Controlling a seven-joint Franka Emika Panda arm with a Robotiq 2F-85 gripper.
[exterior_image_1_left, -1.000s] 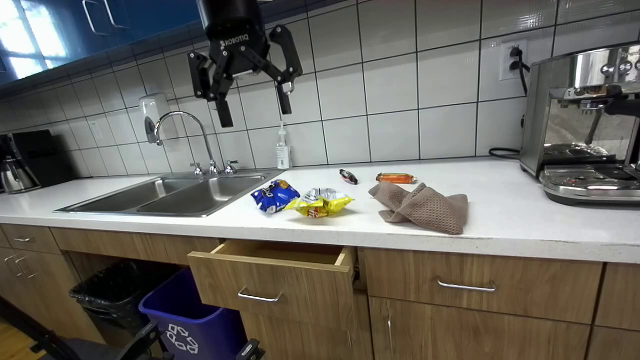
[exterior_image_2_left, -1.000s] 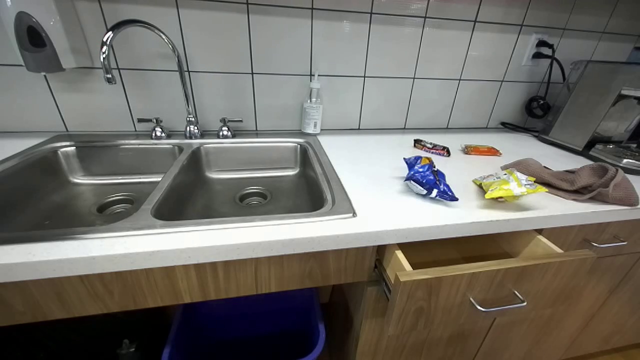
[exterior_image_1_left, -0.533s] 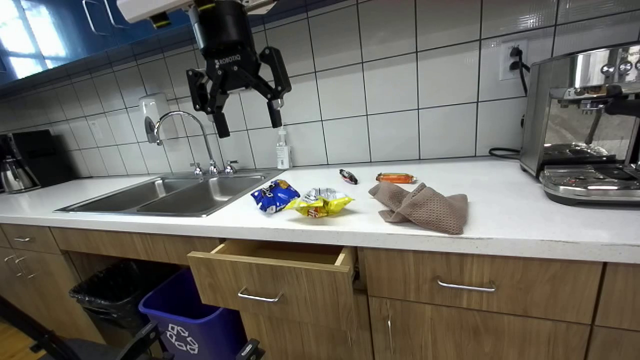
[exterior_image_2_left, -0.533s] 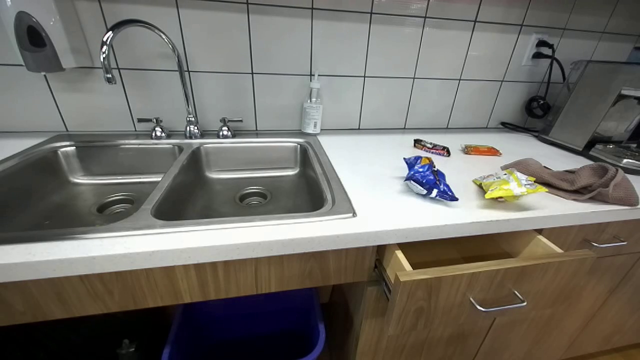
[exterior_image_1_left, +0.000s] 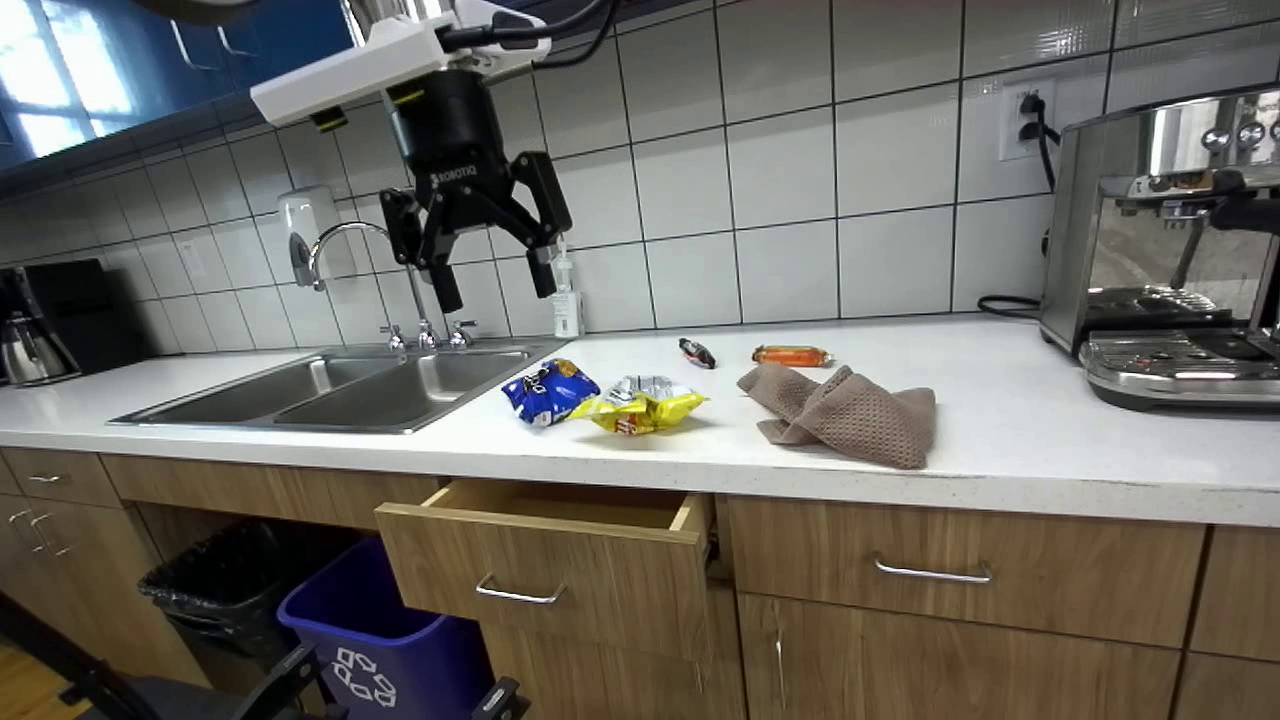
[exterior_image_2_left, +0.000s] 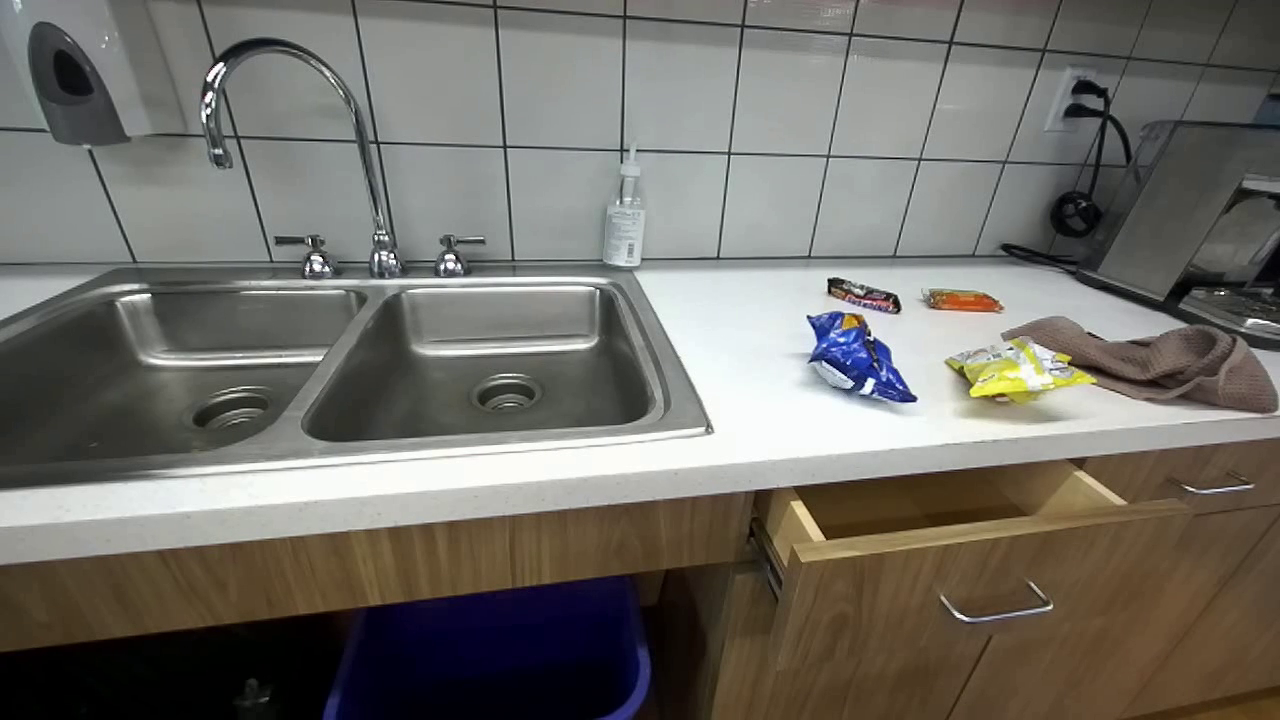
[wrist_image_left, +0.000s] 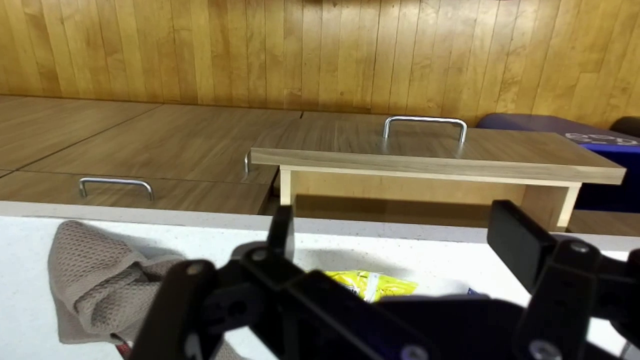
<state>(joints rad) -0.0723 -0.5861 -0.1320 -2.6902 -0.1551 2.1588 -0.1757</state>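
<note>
My gripper (exterior_image_1_left: 498, 288) is open and empty. It hangs in the air above the counter, over the area of the sink's right end and the snack bags. In the wrist view its fingers (wrist_image_left: 391, 225) are spread wide. A blue snack bag (exterior_image_1_left: 550, 392) lies on the counter, with a yellow snack bag (exterior_image_1_left: 640, 405) beside it; both also show in an exterior view, blue (exterior_image_2_left: 860, 358) and yellow (exterior_image_2_left: 1018, 370). In the wrist view the yellow bag (wrist_image_left: 372, 284) is partly hidden behind the gripper. A brown cloth (exterior_image_1_left: 845, 415) lies to the right. An open wooden drawer (exterior_image_1_left: 545, 570) is below.
A dark-wrapped bar (exterior_image_2_left: 863, 296) and an orange packet (exterior_image_2_left: 962, 300) lie towards the wall. A steel sink (exterior_image_2_left: 665, 390) with a tall faucet (exterior_image_2_left: 350, 110), a pump bottle (exterior_image_2_left: 625, 220) and an espresso machine (exterior_image_1_left: 1180, 250) stand around. A blue recycling bin (exterior_image_1_left: 385, 640) stands below.
The gripper has moved down towards the counter and slightly left in an exterior view, staying open. More of the arm has come into view. The bags, cloth and drawer have not moved.
</note>
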